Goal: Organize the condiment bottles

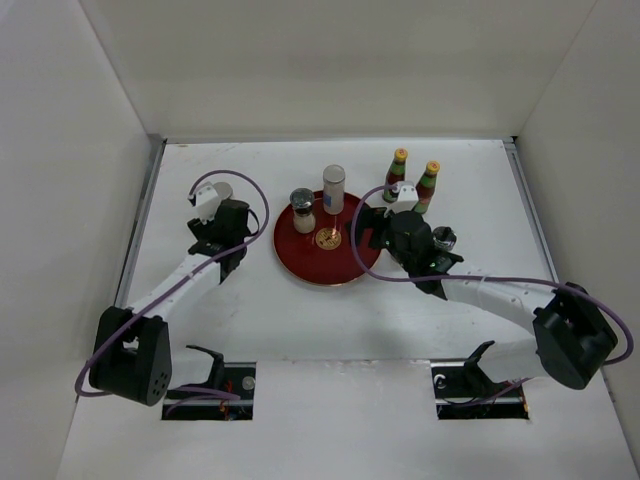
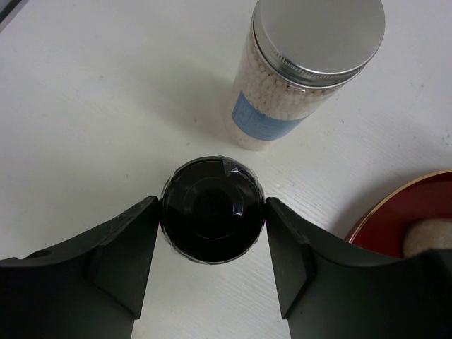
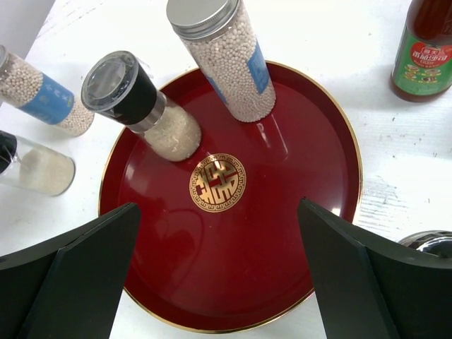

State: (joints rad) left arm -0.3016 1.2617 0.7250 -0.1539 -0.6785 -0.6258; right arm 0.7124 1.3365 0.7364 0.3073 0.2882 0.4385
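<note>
Left gripper seemed clamped on black-capped shaker, lower centre; right gripper hung splayed over red tray; hazard: a skewed lift could topple blue-labelled jar just above.

A round red tray with a thin gold rim lies flat on the white table. It sits directly below and ahead of the right gripper and close to the right of the left gripper. A gold emblem marks the tray centre, just ahead of the right gripper's fingertips. In the left wrist view, only a segment of the tray edge shows, at the lower right. White walls enclose the table on three sides. Two rectangular openings, a left cutout and a right cutout, sit at the near table edge, behind both grippers.
</note>
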